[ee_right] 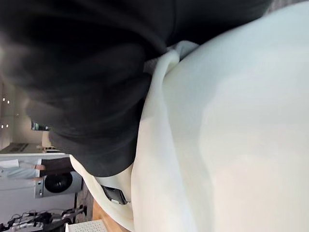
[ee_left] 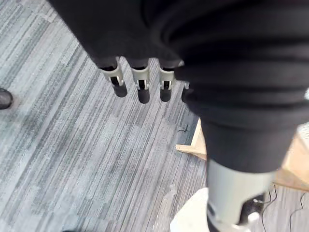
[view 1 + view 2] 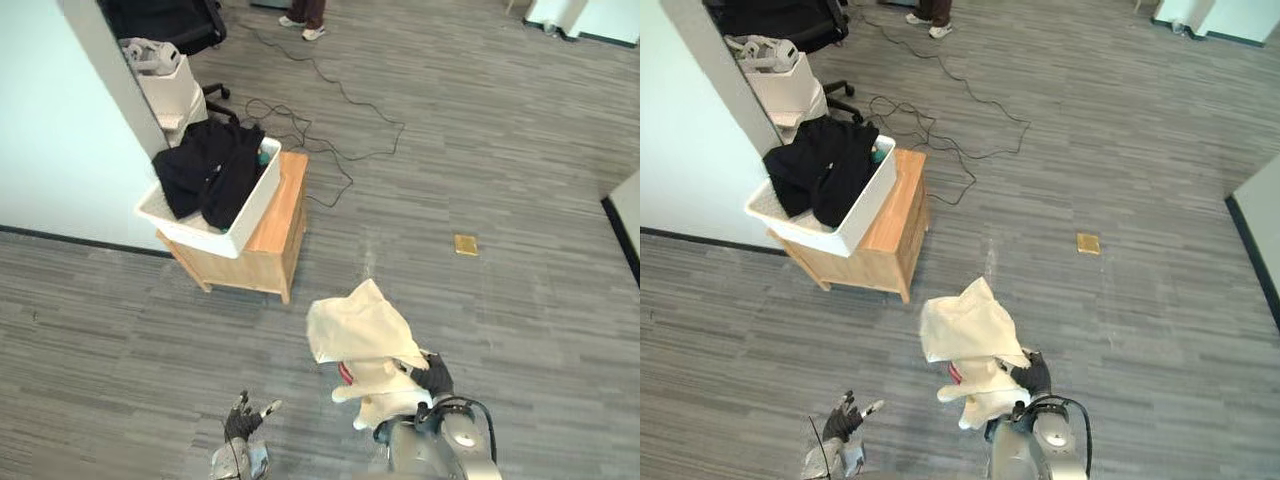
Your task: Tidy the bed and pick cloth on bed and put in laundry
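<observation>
Grey carpet floor (image 3: 500, 200) spreads round you, cables (image 3: 285, 125) trailing beside a wooden cabinet (image 3: 280, 215) that carries the white basket (image 3: 257, 202) of dark clothes (image 3: 210, 170). Your right hand (image 3: 433, 377) grips the cream cloth (image 3: 362, 325) above the floor, well apart from the basket. Your left hand (image 3: 240, 422) hangs low, fingers (image 2: 140, 89) straight and empty.

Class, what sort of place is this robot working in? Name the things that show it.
Probably an office or lab, not a home: grey carpet floor, a black office chair, and a white laundry basket on a wooden cabinet.
</observation>
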You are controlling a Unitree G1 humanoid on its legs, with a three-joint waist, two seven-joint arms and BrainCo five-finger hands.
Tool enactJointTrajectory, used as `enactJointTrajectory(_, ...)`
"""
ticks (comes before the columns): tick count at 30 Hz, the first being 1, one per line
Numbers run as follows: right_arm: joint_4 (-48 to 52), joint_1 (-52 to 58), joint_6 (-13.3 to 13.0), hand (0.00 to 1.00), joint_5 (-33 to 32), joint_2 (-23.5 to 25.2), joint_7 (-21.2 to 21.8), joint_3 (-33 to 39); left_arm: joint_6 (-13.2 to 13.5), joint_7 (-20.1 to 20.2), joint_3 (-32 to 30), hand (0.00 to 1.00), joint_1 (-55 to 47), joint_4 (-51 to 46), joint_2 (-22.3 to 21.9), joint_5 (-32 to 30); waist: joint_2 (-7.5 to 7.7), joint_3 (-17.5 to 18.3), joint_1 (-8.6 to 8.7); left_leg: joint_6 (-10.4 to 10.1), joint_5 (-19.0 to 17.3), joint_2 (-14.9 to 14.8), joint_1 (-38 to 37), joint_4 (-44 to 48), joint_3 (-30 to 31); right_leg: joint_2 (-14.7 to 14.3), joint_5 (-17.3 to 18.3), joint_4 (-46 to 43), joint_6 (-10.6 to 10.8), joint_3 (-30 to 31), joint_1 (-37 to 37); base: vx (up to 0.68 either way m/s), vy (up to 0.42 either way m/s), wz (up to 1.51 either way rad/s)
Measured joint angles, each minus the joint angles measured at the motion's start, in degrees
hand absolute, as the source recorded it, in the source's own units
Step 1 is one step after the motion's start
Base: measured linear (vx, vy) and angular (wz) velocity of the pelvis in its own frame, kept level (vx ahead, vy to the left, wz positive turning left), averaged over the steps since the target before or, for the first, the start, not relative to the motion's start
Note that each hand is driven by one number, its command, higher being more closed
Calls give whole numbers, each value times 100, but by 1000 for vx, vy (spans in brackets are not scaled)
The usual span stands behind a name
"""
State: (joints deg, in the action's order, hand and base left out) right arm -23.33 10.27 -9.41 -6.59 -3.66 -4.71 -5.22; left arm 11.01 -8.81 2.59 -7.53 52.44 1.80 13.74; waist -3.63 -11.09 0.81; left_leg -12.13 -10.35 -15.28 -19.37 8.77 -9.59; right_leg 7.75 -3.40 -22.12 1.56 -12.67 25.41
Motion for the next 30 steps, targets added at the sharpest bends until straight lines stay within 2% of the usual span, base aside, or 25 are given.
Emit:
enactJointTrajectory(1,-4,55,11,100,0,-4,4,-2,6,-1,-59,0,25,20,-92,-66,-13,-7,19,102,424,-98,368,789,117,-59,339,-227,-58,-67,-48,783,-678,-1)
enactJointTrajectory(2,-5,154,30,100,-1,2,10,-45,53,1,-106,0,25,-19,-119,-91,-74,-22,11,323,1151,-322,847,1915,204,-196,514,-37,-155,-102,-409,582,-497,0)
enactJointTrajectory(3,-7,159,48,100,-1,-19,21,-73,60,1,-105,0,8,-24,-119,-91,-53,-59,-27,385,1348,-483,1119,2551,228,-309,548,181,-206,-133,-661,574,-379,-15)
enactJointTrajectory(4,-4,253,56,100,-6,-53,48,-81,77,5,-107,0,-11,-105,-89,-74,-92,-102,-31,446,1190,-708,1569,3868,192,-500,587,564,-283,-136,-1196,415,-214,-24)
enactJointTrajectory(5,-4,267,51,100,-7,-60,67,-81,101,5,-106,0,-38,-198,-60,-35,-55,-139,-55,461,963,-738,1816,4551,76,-577,647,730,-386,-104,-1551,509,-265,-24)
enactJointTrajectory(7,-11,339,47,100,-9,-78,90,-81,141,9,-98,0,-51,-297,-45,14,-43,-149,-123,496,582,-638,2311,5098,-147,-691,784,1040,-449,8,-2068,440,-212,-34)
enactJointTrajectory(9,-18,302,54,100,-8,-88,108,-108,180,18,-102,0,-51,-420,-50,103,-58,-161,-201,459,332,-389,2916,5034,-271,-792,834,1372,-498,102,-2431,509,-134,-42)
enactJointTrajectory(10,-18,245,79,100,-6,-86,109,-158,180,16,-105,0,-51,-525,-36,229,-40,-194,-245,519,98,-174,3307,4603,-557,-818,880,1556,-512,181,-2637,424,-52,-32)
enactJointTrajectory(11,-18,247,81,100,-6,-84,111,-160,179,16,-104,0,-51,-550,-30,261,-39,-197,-288,546,32,-71,3400,4305,-706,-813,910,1626,-513,205,-2728,407,-6,-33)
enactJointTrajectory(13,-21,230,89,100,-5,-88,111,-163,183,7,-102,0,-53,-600,-32,303,-10,-207,-347,645,8,357,3512,2740,-1414,-781,1090,1892,-431,206,-3144,442,56,-5)
enactJointTrajectory(14,-21,212,89,100,-5,-89,110,-164,182,6,-102,0,-49,-597,-34,306,-5,-205,-345,653,19,446,3504,2291,-1662,-777,1147,1958,-402,175,-3254,387,79,11)
enactJointTrajectory(15,-21,169,88,100,-5,-94,109,-173,178,4,-102,0,-46,-587,-43,305,4,-195,-349,715,87,563,3444,1597,-2080,-779,1255,2015,-343,146,-3354,518,123,8)
enactJointTrajectory(16,-25,76,84,100,-5,-122,103,-234,168,3,-105,0,-45,-562,-61,305,-16,-182,-364,1129,509,626,3348,862,-2592,-826,1474,1997,-227,136,-3496,653,152,-1)
enactJointTrajectory(17,-173,-39,89,100,-5,-74,100,-301,163,6,-179,0,16,-550,12,310,201,-141,-466,1552,644,758,3238,921,-2853,-650,1645,1878,-104,167,-3599,678,146,-3)
enactJointTrajectory(18,-170,-20,80,100,-5,-21,104,-387,178,6,-293,0,7,-562,34,324,396,-64,-486,1728,529,860,3248,970,-2973,-539,1684,1781,10,154,-3569,481,80,5)
enactJointTrajectory(20,-256,-84,83,100,6,59,114,-440,160,10,-482,0,20,-566,25,349,555,-69,-480,2059,313,973,3097,1174,-2953,-349,1615,1129,121,113,-3552,617,137,41)
enactJointTrajectory(22,-364,-85,87,100,9,110,117,-438,126,10,-510,0,-3,-510,35,348,562,-77,-478,2099,225,1110,2594,1080,-2759,-186,1296,-466,711,30,-3265,603,181,64)
enactJointTrajectory(23,-359,-15,80,100,18,99,119,-436,86,0,-476,0,-8,-510,38,336,531,-79,-434,2078,210,1188,2308,868,-2520,-85,880,-1577,1339,70,-2876,585,134,104)
enactJointTrajectory(24,-338,28,70,100,25,93,126,-441,59,-3,-377,0,-10,-495,49,319,524,-75,-330,2012,166,1271,1979,598,-2128,56,916,-2973,1219,46,-2367,562,47,156)
enactJointTrajectory(25,-332,40,75,100,40,102,151,-439,49,1,-273,0,-10,-455,70,283,510,-84,-275,1990,155,1367,1617,354,-1771,272,1168,-3769,809,-159,-2040,671,-14,155)
enactJointTrajectory(26,-332,70,79,100,43,99,159,-431,49,-1,-256,0,-17,-452,66,266,486,-98,-245,1990,155,1390,1444,284,-1619,345,1284,-3893,612,-253,-1943,651,-99,150)
enactJointTrajectory(27,-328,105,79,100,46,97,169,-431,47,-6,-247,0,-58,-445,60,237,406,-139,-224,1990,155,1380,1128,158,-1290,374,1468,-3788,339,-326,-1763,638,-180,137)
enactJointTrajectory(28,-289,107,78,100,47,101,176,-440,43,-6,-246,0,-112,-440,62,234,380,-136,-165,1990,155,1326,927,104,-953,392,1637,-3410,189,-271,-1516,509,-210,129)
enactJointTrajectory(29,-261,109,78,100,46,100,176,-440,45,-5,-243,0,-125,-439,61,233,380,-133,-147,1990,155,1305,886,107,-814,385,1711,-3182,187,-216,-1418,483,-277,142)
enactJointTrajectory(30,-221,89,70,100,46,74,176,-423,47,-4,-213,0,-139,-437,54,230,350,-132,-120,1986,157,1187,826,154,-481,225,1755,-2184,197,95,-1163,369,-263,133)
